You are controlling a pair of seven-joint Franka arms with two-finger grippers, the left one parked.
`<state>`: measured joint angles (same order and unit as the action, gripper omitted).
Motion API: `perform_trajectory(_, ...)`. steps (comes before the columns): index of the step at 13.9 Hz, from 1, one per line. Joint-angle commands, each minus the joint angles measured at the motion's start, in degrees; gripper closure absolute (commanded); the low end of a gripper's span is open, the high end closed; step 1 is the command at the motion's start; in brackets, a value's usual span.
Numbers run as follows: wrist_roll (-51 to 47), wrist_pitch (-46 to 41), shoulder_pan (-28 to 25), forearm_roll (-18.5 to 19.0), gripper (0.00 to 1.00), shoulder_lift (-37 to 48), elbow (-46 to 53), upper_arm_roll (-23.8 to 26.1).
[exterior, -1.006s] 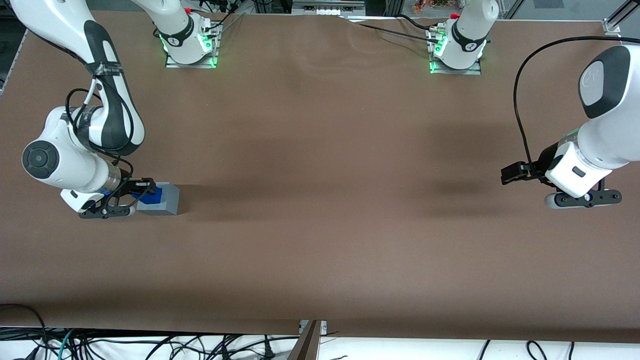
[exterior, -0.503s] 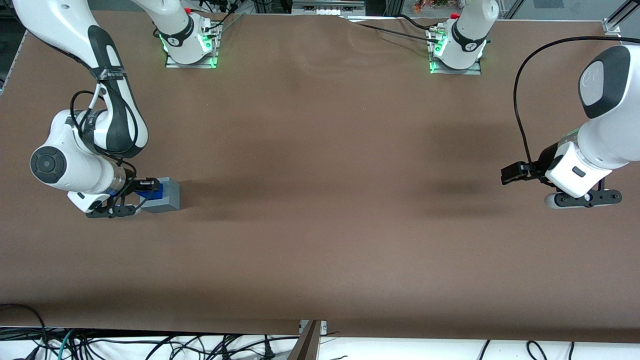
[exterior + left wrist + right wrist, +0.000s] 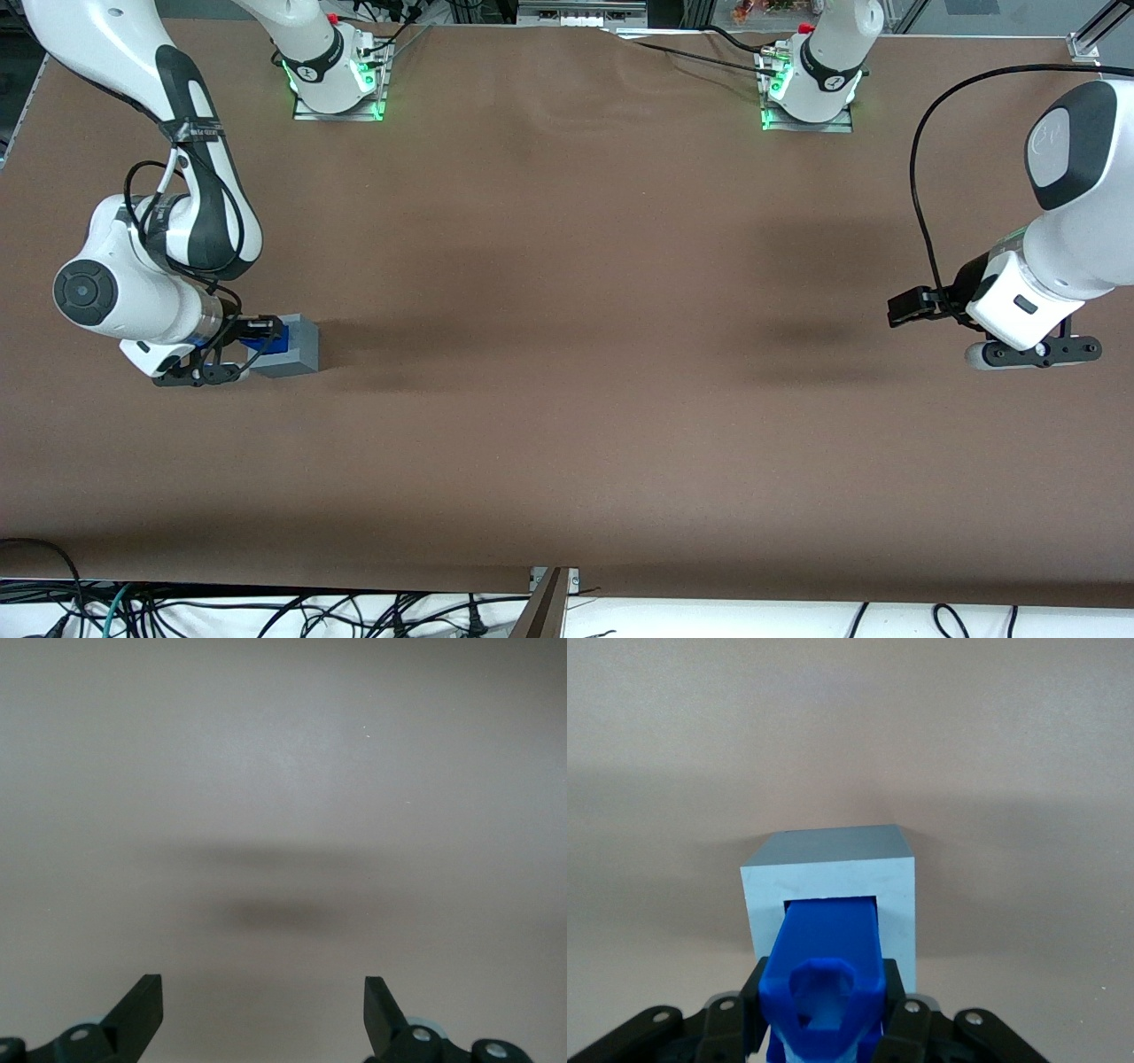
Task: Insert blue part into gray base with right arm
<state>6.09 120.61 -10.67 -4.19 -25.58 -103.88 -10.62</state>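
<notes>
Blue part is sitting with its leading end inside the gray base's square recess, at the working arm's end of the brown table. Right arm's gripper is clamping it between both fingers, just beside the base.

1. Blue part — bright-blue plastic block, hollow near end, clamped in the gripper, its front entering the base's square recess.
2. Gray base — light-gray cube, resting on the table toward the working arm's end.
</notes>
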Motion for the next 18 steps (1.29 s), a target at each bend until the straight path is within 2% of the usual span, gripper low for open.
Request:
perform_trajectory(1, 0.42, -2.12, 0.21, -0.99, 0.00, 2.97, -1.15, 0.42)
perform_trajectory(8, -0.38, -7.05, 0.21, 0.06, 0.00, 20.89, -3.08, 0.07)
perform_trajectory(9, -0.38, -9.75, 0.21, 0.15, 0.00, 23.19, -2.65, -0.10)
perform_trajectory(11, -0.64, -13.63, 0.21, 0.50, 0.00, 24.96, -1.50, -0.37)
perform_trajectory(18, -1.96, -18.47, 0.21, 1.55, 0.00, 25.49, 1.83, -0.37)
